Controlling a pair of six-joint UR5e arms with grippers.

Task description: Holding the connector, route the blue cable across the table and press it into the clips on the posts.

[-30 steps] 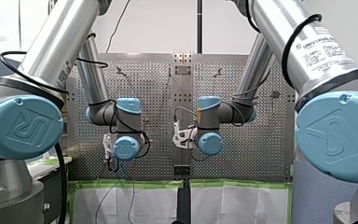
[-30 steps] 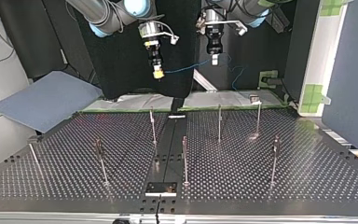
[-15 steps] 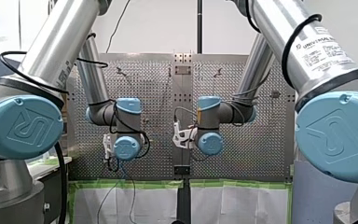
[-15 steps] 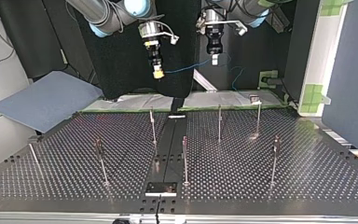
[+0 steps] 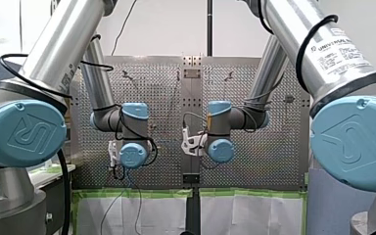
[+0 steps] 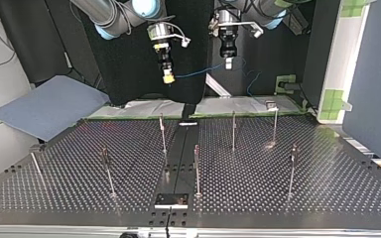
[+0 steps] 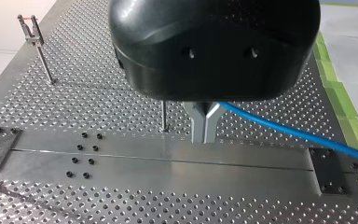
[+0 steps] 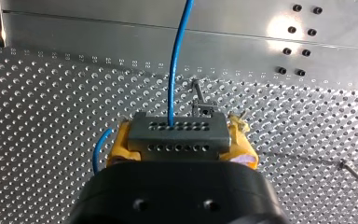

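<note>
Jaws of my right gripper (image 8: 182,140) clamped the grey connector (image 8: 179,128); my left gripper (image 7: 205,123) had its jaws pinched together on the blue cable (image 7: 261,120).
Both hung above the perforated bench (image 6: 278,183), the cable strung between them, well above the posts (image 6: 233,130). A thin post (image 7: 163,116) stood just beside the left jaws; a clip-topped post (image 8: 203,108) rose just past the connector; a blue-grey sheet (image 6: 49,106) lay beside the bench.

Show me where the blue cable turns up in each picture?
Front view: I cannot pick it out.
Top view: the blue cable hangs between my right tool and my left tool.
Left wrist view: the cable leaves the left tool's shut fingers sideways.
Right wrist view: it rises from the grey connector between yellow pads.
Shared landmark: the table's smooth middle strip.
</note>
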